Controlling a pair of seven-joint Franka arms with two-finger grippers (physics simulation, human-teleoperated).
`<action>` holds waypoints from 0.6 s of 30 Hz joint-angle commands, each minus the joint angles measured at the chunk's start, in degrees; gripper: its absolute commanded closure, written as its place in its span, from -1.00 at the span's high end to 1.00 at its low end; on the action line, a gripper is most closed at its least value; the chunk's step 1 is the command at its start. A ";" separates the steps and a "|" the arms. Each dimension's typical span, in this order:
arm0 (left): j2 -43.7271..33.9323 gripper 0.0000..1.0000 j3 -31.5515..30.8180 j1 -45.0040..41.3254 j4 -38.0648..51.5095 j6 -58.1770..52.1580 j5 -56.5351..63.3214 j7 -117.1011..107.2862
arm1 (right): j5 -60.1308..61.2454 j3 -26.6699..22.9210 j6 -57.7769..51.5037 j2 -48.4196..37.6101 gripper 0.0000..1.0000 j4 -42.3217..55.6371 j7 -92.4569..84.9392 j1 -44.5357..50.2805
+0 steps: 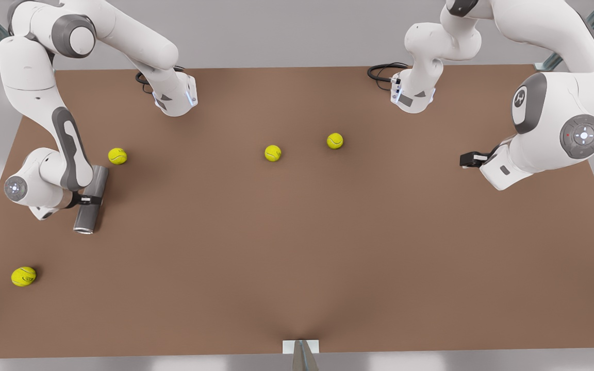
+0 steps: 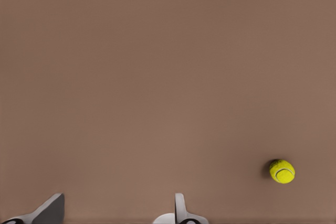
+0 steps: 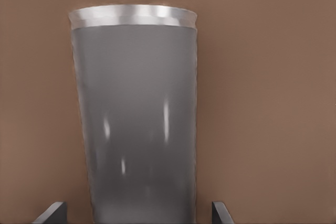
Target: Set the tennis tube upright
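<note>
A plain brown worktop (image 1: 297, 247) under grey surroundings carries everything here, with an arm reaching in from each far corner.

The right claw (image 1: 86, 200), on the front view's left, is down at the tennis tube (image 1: 92, 198) and straddles it across its width. In the right wrist view its two fingertips (image 3: 51, 213) sit spread on either side of the grey body, each with a sliver of worktop visible between pad and tube wall, so the claw reads as open around the tube rather than pinching it. Whether either pad grazes the tube I cannot tell.

The tube lies flat on the worktop near the edge at the front view's left. Its long axis runs roughly from the far side toward the near side of that view, with the lighter silvery rim at the near end. The claw crosses that axis at about the middle of the tube's length, so the tube lies directly between the fingers and extends away from the wrist camera toward the rim. This is plainly the nearer arm. The likely next step is to close on the body, then lift and rotate; a grip at mid-length leaves both ends free to swing.

A tennis ball (image 1: 117, 155) sits just beyond the tube's far end, close enough to be nudged during a tilt.

The left claw (image 1: 466, 159), on the front view's right, waits well apart from the tube, hovering over bare worktop with its fingers parted and nothing between them.
</note>
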 commanded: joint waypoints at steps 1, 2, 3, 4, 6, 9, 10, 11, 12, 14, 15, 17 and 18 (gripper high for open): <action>0.00 1.00 0.00 0.00 0.00 -0.01 0.01 0.00 | 0.00 0.00 0.10 0.01 1.00 0.02 -0.48 -0.17; 0.00 1.00 0.00 0.00 0.00 -0.18 0.01 0.00 | 0.00 -0.09 0.10 0.01 1.00 0.02 -1.45 -0.35; 0.00 1.00 0.00 0.00 0.00 -0.18 0.01 0.00 | 0.00 0.00 0.10 0.18 1.00 0.02 -1.54 -0.44; 0.00 1.00 0.00 0.00 0.00 -0.18 0.01 0.00 | 0.00 0.00 0.10 0.71 1.00 -0.07 -1.71 -1.14; 0.00 1.00 0.00 -0.09 0.00 -0.27 0.01 0.00 | 0.00 0.00 0.10 0.88 1.00 -0.07 -1.71 -1.05; 0.00 1.00 0.00 -0.09 0.00 -0.36 0.01 0.00 | 0.00 0.00 0.19 1.94 1.00 0.02 -1.71 -1.23; 0.00 1.00 -0.08 -0.09 0.00 -0.36 -0.08 -0.09 | 0.00 0.00 0.28 2.12 1.00 0.02 -1.71 -1.23; 0.00 1.00 0.00 -0.09 0.00 -0.36 0.00 -0.09 | 0.00 0.00 0.28 2.12 1.00 -0.07 -1.71 -1.23; 0.00 1.00 -0.09 -0.09 0.00 -0.45 -0.08 -0.09 | 0.00 0.00 0.28 2.12 1.00 0.02 -1.71 -1.14; 0.00 1.00 0.00 -0.09 0.00 -0.62 -0.08 -0.09 | 0.00 0.00 0.28 2.29 1.00 0.02 -1.63 -1.14; 0.00 1.00 0.00 -0.17 0.00 -0.80 -0.08 -0.09 | 0.00 0.00 0.28 2.20 1.00 0.02 -1.63 -1.14; 0.00 1.00 -0.09 -0.17 0.00 -0.80 -0.08 -0.09 | 0.00 0.00 0.28 2.29 0.80 0.02 -1.63 -1.06; 0.00 1.00 -0.09 -0.17 0.00 -0.80 -0.08 -0.09 | 0.00 0.00 0.19 2.38 0.61 0.02 -1.63 -1.05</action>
